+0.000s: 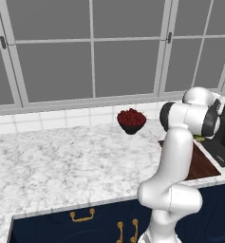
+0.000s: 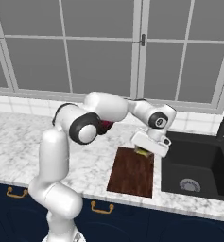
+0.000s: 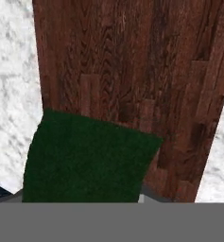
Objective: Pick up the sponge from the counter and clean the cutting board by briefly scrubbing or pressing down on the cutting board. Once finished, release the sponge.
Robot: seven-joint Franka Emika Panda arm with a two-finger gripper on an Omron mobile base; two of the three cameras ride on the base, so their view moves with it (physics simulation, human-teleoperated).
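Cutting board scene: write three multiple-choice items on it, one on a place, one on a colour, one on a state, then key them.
1. Where does the cutting board lie?
A. in the sink
B. on the counter, left of the sink
C. on the window sill

2. What colour is the sponge on its upper face?
A. dark green
B. pink
C. white

3. How do the jaws stand?
A. wide open, nothing in them
B. shut on the bowl of red fruit
C. shut on the sponge, at the board's far end

Key: 1 B, the right base view shows board on marble beside the black basin. 2 A, the hand view shows a dark green face. 3 C, the gripper has the sponge under it over the board.
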